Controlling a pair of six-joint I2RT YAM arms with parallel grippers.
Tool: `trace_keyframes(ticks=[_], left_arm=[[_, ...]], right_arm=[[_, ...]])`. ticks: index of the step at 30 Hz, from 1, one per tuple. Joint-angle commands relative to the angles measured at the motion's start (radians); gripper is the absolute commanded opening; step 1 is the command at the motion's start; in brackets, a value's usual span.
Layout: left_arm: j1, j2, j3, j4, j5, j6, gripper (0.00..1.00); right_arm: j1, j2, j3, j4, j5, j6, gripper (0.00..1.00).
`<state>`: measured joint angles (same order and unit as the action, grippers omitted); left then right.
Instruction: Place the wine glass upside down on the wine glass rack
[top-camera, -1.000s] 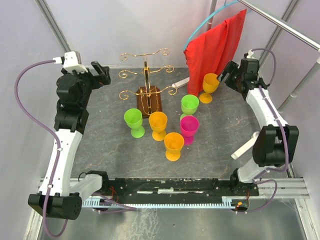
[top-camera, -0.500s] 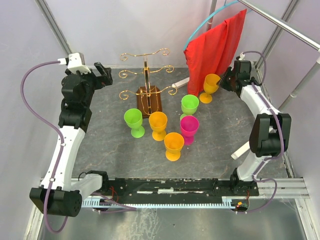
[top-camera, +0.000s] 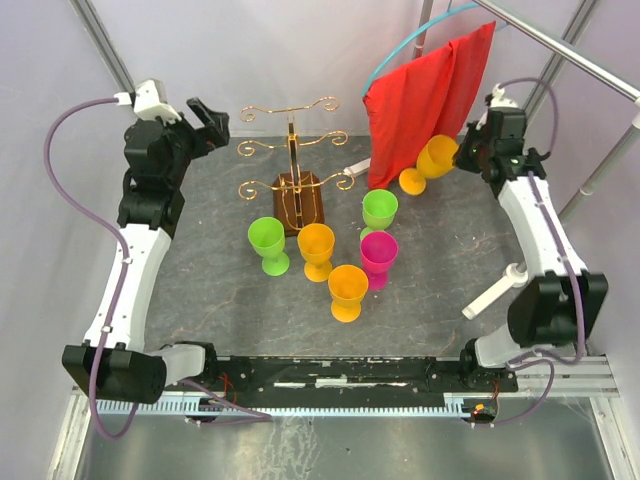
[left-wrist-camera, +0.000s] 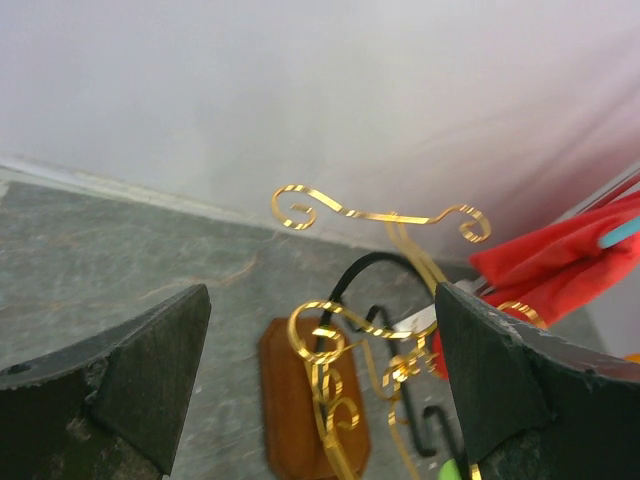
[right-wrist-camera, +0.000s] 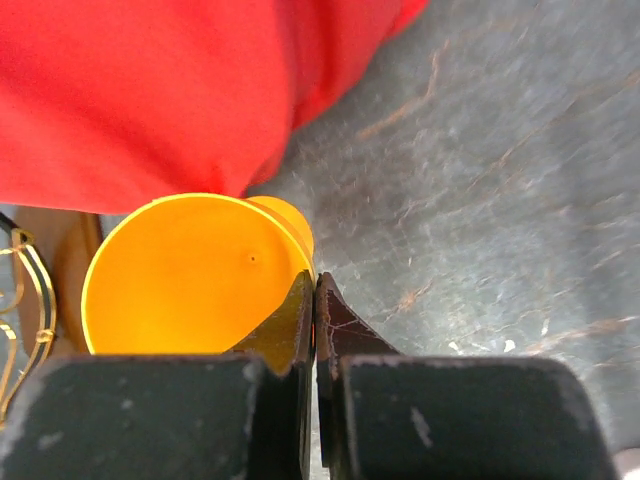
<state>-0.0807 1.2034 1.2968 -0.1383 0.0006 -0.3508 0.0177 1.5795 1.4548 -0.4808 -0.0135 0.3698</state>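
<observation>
In the top view the wine glass (top-camera: 437, 155), a yellow-orange plastic goblet, hangs tilted at the back right with its foot toward the red cloth. My right gripper (top-camera: 466, 154) is shut on its rim. In the right wrist view the right gripper (right-wrist-camera: 315, 285) pinches the wall of the wine glass (right-wrist-camera: 190, 270), one finger inside the bowl and one outside. The wine glass rack (top-camera: 292, 150), gold scroll wire on a brown wooden base, stands at the back centre. My left gripper (top-camera: 207, 120) is open, just left of its upper arms. The left wrist view shows the left gripper (left-wrist-camera: 322, 300) wide, framing the wine glass rack (left-wrist-camera: 380, 215).
Several upright goblets stand in front of the rack: green (top-camera: 267, 243), orange (top-camera: 316, 248), orange (top-camera: 347, 290), pink (top-camera: 379, 255) and green (top-camera: 379, 210). A red cloth (top-camera: 430, 90) hangs from a rail at the back right. A white tube (top-camera: 490, 295) lies near the right arm.
My right gripper has shut on the glass's rim and raised it, tipped, up and to the right. The left arm has moved slightly back beside the rack's top, still open.
</observation>
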Motion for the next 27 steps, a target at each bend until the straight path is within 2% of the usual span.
trace_keyframes(ticks=[1,6,11,15,20,24,27], left_arm=[[0.0,0.014,0.135,0.005,0.03,-0.192,0.99],[0.002,0.046,0.205,-0.055,0.052,-0.386,0.99],[0.001,0.05,0.157,-0.018,0.091,-0.656,0.99],[-0.001,0.006,0.078,0.035,0.039,-0.849,0.99],[-0.001,-0.043,0.018,0.11,0.01,-1.008,0.99],[-0.003,-0.081,-0.058,0.144,-0.001,-1.184,0.99],[-0.006,-0.109,-0.101,0.173,-0.015,-1.244,1.0]], right_arm=[[0.004,-0.23,0.094,0.009,0.055,-0.085,0.01],[0.009,-0.411,0.035,0.192,-0.091,-0.069,0.01],[0.041,-0.444,-0.005,0.455,-0.258,0.06,0.01],[0.141,-0.374,0.001,0.622,-0.263,0.063,0.01],[0.295,-0.238,0.04,0.783,-0.226,0.026,0.01],[0.442,-0.129,0.109,0.811,-0.172,-0.135,0.01],[0.523,-0.069,0.128,0.865,-0.129,-0.212,0.01]])
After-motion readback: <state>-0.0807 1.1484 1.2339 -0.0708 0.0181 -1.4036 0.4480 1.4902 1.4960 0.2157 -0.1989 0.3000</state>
